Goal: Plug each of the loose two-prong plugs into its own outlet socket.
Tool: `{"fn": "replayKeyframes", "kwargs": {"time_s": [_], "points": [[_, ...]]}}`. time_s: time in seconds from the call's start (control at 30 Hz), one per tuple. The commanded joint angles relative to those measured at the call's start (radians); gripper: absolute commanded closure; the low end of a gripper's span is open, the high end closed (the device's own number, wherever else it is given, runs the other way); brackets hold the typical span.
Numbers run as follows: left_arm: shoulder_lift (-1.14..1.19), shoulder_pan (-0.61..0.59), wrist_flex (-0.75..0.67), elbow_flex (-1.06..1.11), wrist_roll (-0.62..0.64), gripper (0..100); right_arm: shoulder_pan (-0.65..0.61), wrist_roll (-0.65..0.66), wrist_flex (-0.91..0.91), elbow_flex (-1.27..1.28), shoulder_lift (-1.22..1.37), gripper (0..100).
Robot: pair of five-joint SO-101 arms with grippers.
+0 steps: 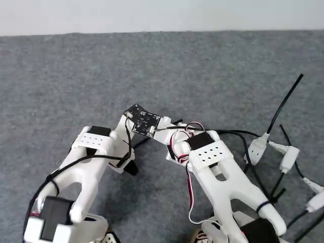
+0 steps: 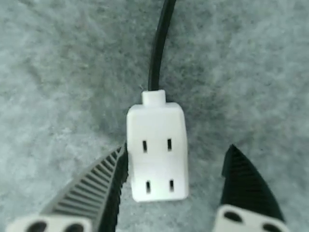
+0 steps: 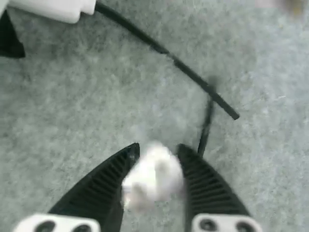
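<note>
A white outlet socket with two pairs of slots lies on the grey carpet, its black cord leading away. My left gripper is open around it: one ribbed finger touches its side and the other finger stands apart. My right gripper is shut on a small white plug, which looks blurred, held just above the carpet. The same socket and its cord lie a short way beyond the plug. In the high view both arms meet near the middle.
Several more white plugs with tangled black cords lie at the right of the carpet. The far half of the carpet is mostly bare up to a pale wall.
</note>
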Motion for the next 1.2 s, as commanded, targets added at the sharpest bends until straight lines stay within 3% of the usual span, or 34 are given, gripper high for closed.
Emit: {"fn": "replayKeyframes", "kwargs": {"time_s": [0.0,0.3,0.6,0.73,0.8,0.87,0.97,1.17], "points": [[-0.152,0.000,0.035,0.038,0.008,71,-0.038,0.006,0.076,-0.035,-0.045,82.7],[-0.582,-0.031,0.040,0.265,0.008,71,-0.104,-0.097,0.403,-0.226,-0.047,82.9],[-0.766,-0.143,0.031,0.358,0.008,71,-0.064,-0.282,0.588,-0.227,-0.280,83.0],[-0.766,-0.146,-0.009,0.386,0.026,71,0.018,-0.589,0.354,-0.092,-0.317,83.0],[-0.764,-0.146,-0.021,0.392,0.041,71,0.120,-0.635,0.179,0.012,-0.286,83.0],[-0.764,-0.146,-0.028,0.392,0.046,71,0.116,-0.763,0.019,0.104,-0.237,83.0],[-0.764,-0.146,-0.038,0.394,0.046,71,0.031,-0.970,-0.053,0.143,-0.188,83.0],[-0.764,-0.146,-0.041,0.406,0.046,71,-0.024,-1.028,-0.061,0.153,-0.145,84.2]]}}
